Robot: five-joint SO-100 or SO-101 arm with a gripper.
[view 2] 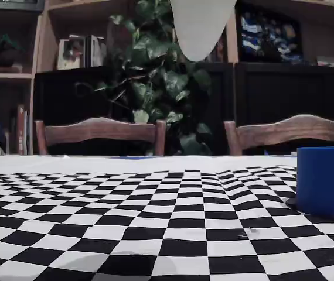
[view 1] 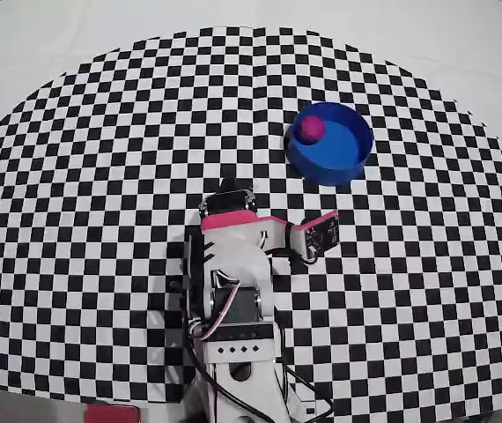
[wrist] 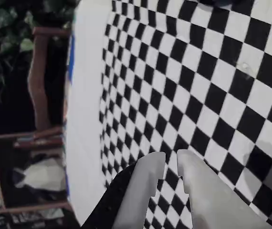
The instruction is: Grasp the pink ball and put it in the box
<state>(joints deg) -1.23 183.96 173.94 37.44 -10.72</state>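
Gripper (wrist: 171, 160) nrly closed; pink ball (view 1: 311, 129) in box (view 1: 339, 164).

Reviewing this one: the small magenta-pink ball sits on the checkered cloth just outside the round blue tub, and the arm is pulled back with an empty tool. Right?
Not quite. In the overhead view the small magenta-pink ball lies inside the round, shallow blue tub, against its far-left wall, not on the cloth outside it. The rest holds: the arm is pulled back, and the wrist view shows the tool with nothing between its nearly closed fingers.
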